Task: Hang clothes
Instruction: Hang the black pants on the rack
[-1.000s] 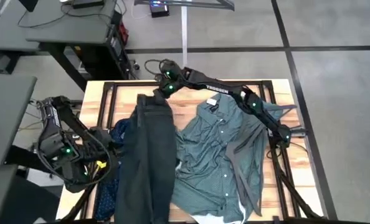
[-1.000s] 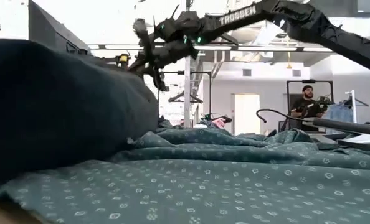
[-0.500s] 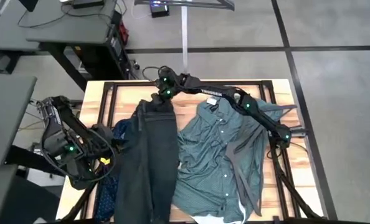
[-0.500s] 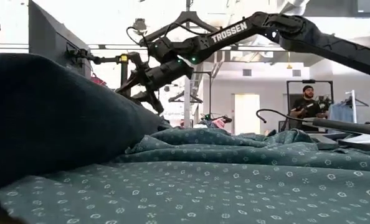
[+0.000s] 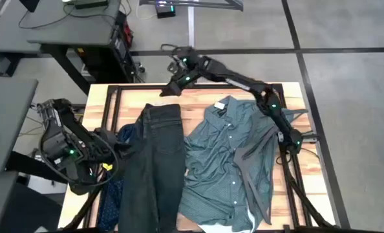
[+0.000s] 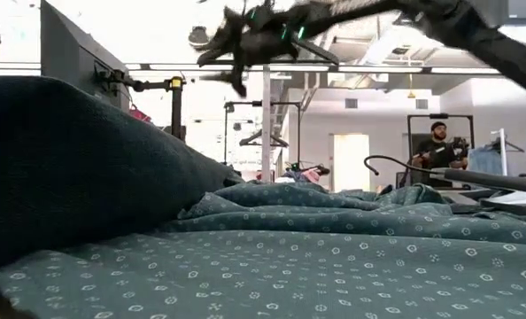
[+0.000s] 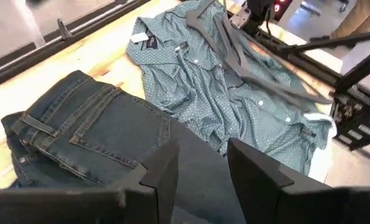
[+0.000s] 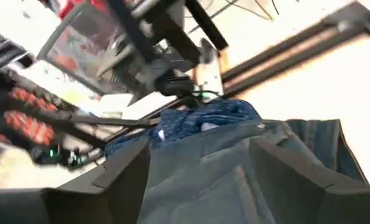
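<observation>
The dark jeans (image 5: 156, 162) lie flat down the table's middle, waistband (image 5: 161, 111) at the far end. To their right the teal shirt (image 5: 224, 162) lies spread out, collar far. The navy dotted shirt (image 5: 121, 139) peeks out from under the jeans' left side. My right gripper (image 5: 167, 92) hangs open in the air above the table's far edge, just beyond the waistband, with nothing between its fingers (image 8: 126, 177). My left gripper (image 7: 200, 180) stands open at the table's left, over the jeans' left edge.
A grey hanger (image 5: 253, 162) lies on the teal shirt's right half. Black frame rails (image 5: 114, 107) run along the table's edges. A rack pole (image 5: 192, 32) stands beyond the far edge. Desks stand to the far left, and a person (image 6: 436, 142) is far back in the room.
My right gripper has opened and let go of the jeans' waistband, then risen and drawn back toward the table's far edge. The waistband has dropped and now lies flat on the table; the legs have stayed in place.
</observation>
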Robot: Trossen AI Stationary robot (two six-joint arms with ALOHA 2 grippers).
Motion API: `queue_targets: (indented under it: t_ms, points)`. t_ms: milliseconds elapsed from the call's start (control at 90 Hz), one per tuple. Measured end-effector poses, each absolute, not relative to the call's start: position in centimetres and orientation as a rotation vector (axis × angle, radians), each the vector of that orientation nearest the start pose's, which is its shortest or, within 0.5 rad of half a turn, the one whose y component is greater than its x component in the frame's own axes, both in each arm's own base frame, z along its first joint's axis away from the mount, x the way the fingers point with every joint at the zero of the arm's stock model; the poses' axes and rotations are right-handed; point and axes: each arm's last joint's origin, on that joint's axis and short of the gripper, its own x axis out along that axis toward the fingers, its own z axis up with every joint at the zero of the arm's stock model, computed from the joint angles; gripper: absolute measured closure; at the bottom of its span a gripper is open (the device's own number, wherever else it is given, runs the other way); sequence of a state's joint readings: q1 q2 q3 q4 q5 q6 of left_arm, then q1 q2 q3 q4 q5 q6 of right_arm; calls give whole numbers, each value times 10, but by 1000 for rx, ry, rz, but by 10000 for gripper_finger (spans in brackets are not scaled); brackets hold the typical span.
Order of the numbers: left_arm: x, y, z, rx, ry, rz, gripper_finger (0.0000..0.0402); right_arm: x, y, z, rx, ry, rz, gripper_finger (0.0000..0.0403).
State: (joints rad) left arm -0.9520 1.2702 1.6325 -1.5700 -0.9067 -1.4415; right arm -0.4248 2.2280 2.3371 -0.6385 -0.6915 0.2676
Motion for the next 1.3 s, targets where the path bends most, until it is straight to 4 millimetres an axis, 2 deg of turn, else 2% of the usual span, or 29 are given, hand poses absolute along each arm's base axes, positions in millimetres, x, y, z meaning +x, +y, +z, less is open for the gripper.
queue_targets:
  t_ms: [111,244,422,478,533,622,744,856,956,1111,1189,1300]
  points:
    - [119,-130,420,-414,624,389,281,439,-134,380,399,622,143,143]
    - [114,-126,423,-385,641,351,281,417,-61,398,283,802,99,143]
    - [113,-125,423,-295,651,317,281,414,46,398,241,880,111,143]
    - [113,-125,423,-275,653,310,281,416,75,394,208,864,86,143]
    - [113,-125,423,-262,654,306,281,415,95,393,196,839,72,143]
    - [113,-125,423,-259,654,306,281,414,109,395,235,819,69,143]
    - [117,-130,420,-289,655,330,281,408,109,398,308,833,32,143]
    - [131,-151,408,-361,662,345,281,398,113,402,329,866,21,143]
    - [148,-184,379,-459,714,322,281,388,124,401,310,919,24,143]
    - [172,-237,317,-624,850,324,281,378,147,399,259,938,22,143]
    - [179,-252,287,-630,914,391,281,374,158,399,230,922,11,143]
    - [192,-265,257,-645,978,480,281,369,168,399,212,909,-3,143]
